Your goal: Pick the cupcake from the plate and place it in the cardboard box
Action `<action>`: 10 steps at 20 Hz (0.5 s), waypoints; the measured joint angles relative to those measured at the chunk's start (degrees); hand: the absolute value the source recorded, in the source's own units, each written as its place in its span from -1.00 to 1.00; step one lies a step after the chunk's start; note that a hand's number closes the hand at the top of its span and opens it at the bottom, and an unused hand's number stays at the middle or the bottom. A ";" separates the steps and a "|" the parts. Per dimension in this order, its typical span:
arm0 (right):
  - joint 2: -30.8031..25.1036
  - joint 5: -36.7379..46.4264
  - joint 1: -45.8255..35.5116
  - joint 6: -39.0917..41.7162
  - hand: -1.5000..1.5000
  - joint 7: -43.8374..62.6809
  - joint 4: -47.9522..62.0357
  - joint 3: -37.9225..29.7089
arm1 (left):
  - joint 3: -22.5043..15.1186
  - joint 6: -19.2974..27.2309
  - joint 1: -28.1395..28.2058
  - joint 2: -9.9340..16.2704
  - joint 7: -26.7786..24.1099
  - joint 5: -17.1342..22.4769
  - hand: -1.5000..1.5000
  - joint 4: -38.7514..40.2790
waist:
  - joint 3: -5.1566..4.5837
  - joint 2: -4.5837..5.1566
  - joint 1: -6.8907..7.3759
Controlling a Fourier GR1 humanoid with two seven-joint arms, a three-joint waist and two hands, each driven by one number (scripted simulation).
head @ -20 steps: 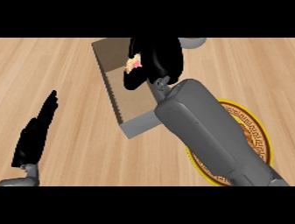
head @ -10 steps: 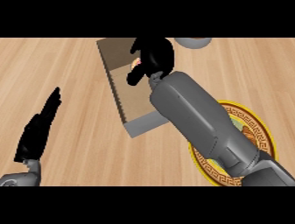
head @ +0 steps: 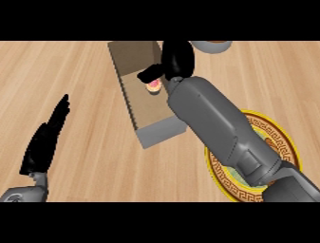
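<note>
The cupcake (head: 153,86), pink-topped, sits inside the cardboard box (head: 136,59) near its right wall. My right hand (head: 177,60) hovers over the box just above and right of the cupcake. Its fingers are stretched away from me and its thumb (head: 148,75) sticks out to the left over the cupcake, so the hand is open. The gold-rimmed patterned plate (head: 278,137) lies at the right, largely covered by my right forearm (head: 215,126). My left hand (head: 47,140) rests open at the left with straight fingers.
A grey round object (head: 215,45) shows at the far edge, right of the box. The box's grey near wall (head: 162,134) faces me. Bare wooden counter (head: 71,71) spreads between the left hand and the box.
The right hand moved a little farther over the box and its fingers straightened. The cupcake now shows below the thumb inside the box. The left hand stayed put.
</note>
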 measured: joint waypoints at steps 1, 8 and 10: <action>0.04 -0.76 -0.17 -2.23 -1.00 -0.75 -0.16 -0.71 | 0.26 0.01 -0.20 0.07 -0.13 0.12 0.00 0.27 | 0.01 0.02 -0.12; 0.29 -7.76 2.07 -12.46 -1.00 -10.83 -3.85 -9.29 | 1.22 0.04 1.47 0.24 0.46 0.76 0.00 -1.10 | 0.08 -0.11 -1.60; -0.23 -9.74 3.28 -13.67 -1.00 -14.00 -5.53 -12.15 | 1.68 0.12 2.13 0.45 -0.25 0.79 0.00 -0.60 | 0.08 -0.20 -2.19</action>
